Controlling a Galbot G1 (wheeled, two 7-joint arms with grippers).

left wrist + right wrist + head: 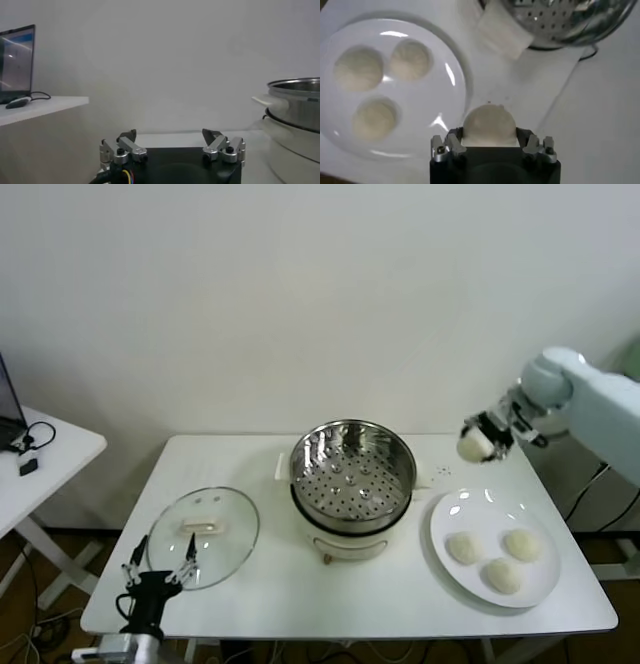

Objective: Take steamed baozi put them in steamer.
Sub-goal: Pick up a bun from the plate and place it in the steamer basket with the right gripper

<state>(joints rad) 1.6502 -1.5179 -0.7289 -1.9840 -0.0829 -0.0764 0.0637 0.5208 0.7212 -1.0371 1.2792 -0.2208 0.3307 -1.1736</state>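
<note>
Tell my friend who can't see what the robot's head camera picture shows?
The right gripper holds one baozi in the air above the white table, between the empty steamer and a plate with three more buns. The left gripper waits open near a glass lid.

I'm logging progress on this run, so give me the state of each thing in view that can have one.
Steamer: uncovered, basket empty.
Glass lid: off, lying flat on the table left of the steamer.
Plate: holds three buns.
Buns on plate: resting, untouched.
Fourth bun: lifted, held above the table between plate and steamer.
Right gripper: shut on the fourth bun.
Left gripper: open, idle, raised by the lid.
</note>
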